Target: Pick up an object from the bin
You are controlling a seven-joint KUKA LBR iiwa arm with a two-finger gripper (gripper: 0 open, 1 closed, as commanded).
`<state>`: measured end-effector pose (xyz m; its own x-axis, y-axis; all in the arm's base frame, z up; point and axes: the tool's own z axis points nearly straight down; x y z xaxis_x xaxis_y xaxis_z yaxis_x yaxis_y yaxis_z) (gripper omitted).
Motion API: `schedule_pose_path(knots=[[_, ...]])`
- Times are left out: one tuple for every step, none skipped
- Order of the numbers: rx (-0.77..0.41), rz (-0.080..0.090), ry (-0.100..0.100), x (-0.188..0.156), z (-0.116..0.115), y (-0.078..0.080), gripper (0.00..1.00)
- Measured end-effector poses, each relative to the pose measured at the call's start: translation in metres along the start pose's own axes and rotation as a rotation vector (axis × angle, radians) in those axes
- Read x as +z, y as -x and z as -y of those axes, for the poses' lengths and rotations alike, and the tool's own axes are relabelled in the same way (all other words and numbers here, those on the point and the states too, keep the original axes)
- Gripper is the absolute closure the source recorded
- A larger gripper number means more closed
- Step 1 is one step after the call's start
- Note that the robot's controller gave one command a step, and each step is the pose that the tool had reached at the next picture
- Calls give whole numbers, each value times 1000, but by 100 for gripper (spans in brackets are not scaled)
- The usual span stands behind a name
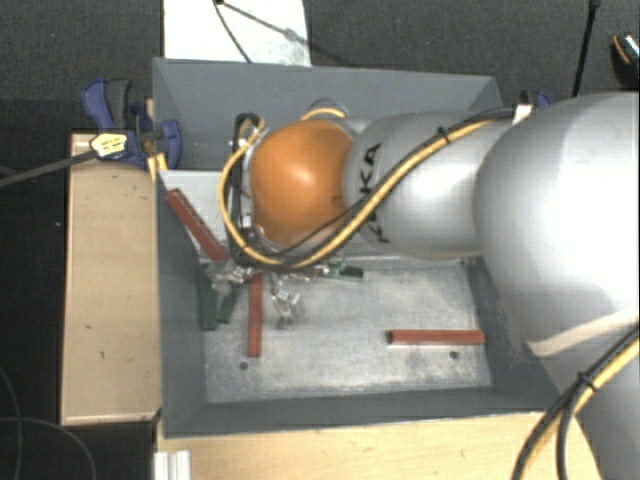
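My gripper (286, 306) hangs below the orange wrist cover, low over the left part of the bin floor. Just left of it a red-brown stick (255, 320) lies lengthwise, pointing toward the front. A dark green stick (212, 304) lies further left by the bin's left wall. Another red-brown stick (192, 220) leans slanted along the left wall behind them. I see nothing held in the gripper.
A third red-brown stick (437, 337) lies flat across the floor at the right front. A small dark green piece (348, 271) peeks out under the wrist. The arm covers the back right of the bin.
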<state>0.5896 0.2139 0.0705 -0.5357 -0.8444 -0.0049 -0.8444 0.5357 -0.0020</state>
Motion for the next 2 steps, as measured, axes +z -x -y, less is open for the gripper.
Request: schedule_pose_path(knots=[[7, -1, 2, 0, -1, 0, 100], [7, 7, -5, -209, -25, -1, 100]])
